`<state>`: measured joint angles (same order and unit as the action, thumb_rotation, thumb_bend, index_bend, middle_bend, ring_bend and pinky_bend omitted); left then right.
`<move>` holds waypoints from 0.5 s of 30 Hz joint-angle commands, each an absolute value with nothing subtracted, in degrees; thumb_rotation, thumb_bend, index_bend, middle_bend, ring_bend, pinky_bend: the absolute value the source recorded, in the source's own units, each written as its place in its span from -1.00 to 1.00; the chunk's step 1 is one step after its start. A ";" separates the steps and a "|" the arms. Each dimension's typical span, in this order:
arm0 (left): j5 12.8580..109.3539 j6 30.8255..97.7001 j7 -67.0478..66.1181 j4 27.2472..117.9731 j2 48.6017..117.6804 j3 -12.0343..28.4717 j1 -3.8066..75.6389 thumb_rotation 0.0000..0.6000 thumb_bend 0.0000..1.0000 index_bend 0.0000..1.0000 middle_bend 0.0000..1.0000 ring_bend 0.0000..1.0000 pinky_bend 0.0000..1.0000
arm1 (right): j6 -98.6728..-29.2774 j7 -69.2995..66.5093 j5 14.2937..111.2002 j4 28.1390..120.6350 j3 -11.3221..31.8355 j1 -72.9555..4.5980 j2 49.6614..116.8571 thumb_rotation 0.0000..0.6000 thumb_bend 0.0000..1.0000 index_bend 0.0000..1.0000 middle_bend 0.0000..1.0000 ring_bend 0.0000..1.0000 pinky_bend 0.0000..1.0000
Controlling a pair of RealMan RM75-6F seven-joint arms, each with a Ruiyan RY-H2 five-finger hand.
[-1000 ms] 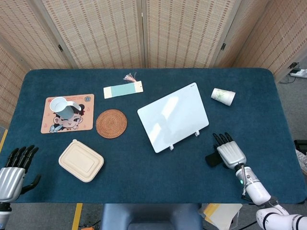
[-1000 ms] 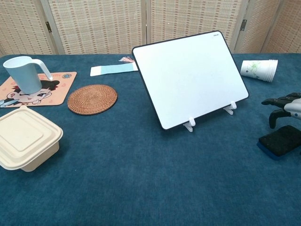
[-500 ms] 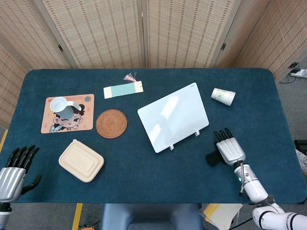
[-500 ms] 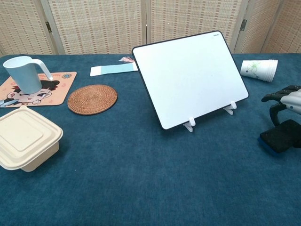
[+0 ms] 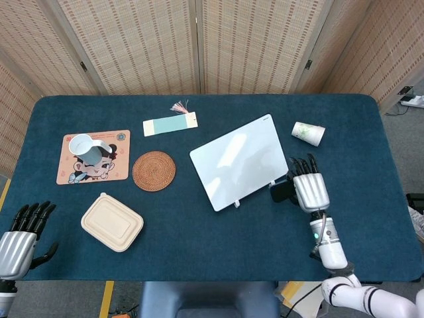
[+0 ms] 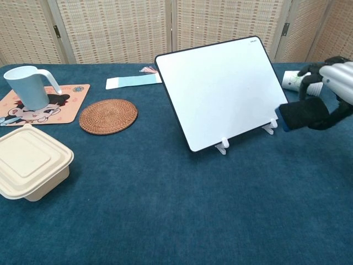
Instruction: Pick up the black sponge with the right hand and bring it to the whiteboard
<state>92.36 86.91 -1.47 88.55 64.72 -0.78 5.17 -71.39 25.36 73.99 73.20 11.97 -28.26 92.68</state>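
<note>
Holding: right hand grips the black sponge, fingers wrapped round it
Sponge: lifted, beside the whiteboard edge
Left hand: fingers spread, holding nothing

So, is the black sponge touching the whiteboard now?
Cannot tell. In the chest view the black sponge, held by the right hand, overlaps the whiteboard edge; the head view shows no plain gap or contact.

The black sponge is up off the table, right beside the lower right edge of the tilted whiteboard.
</note>
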 commanded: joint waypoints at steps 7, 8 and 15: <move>92.57 86.52 0.22 88.49 64.22 -1.03 5.35 1.00 -0.26 -0.97 -0.81 -0.87 -0.92 | -73.40 28.33 73.60 63.69 18.82 -36.74 104.09 1.00 -0.63 0.18 -0.64 -0.77 -0.97; 92.54 86.47 0.74 88.45 64.06 -1.05 5.37 1.00 -0.26 -0.97 -0.81 -0.87 -0.92 | -73.54 27.88 73.62 62.39 19.40 -37.62 105.28 1.00 -0.63 0.18 -0.64 -0.78 -0.97; 93.10 86.43 2.45 88.29 63.48 -1.39 5.46 1.00 -0.26 -0.96 -0.81 -0.86 -0.92 | -72.28 26.60 72.47 54.14 21.54 -41.89 110.54 1.00 -0.63 0.18 -0.64 -0.79 -0.97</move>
<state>93.07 86.43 2.40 88.32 63.52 -1.36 5.45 -72.73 27.21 72.95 56.61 20.65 -40.38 108.77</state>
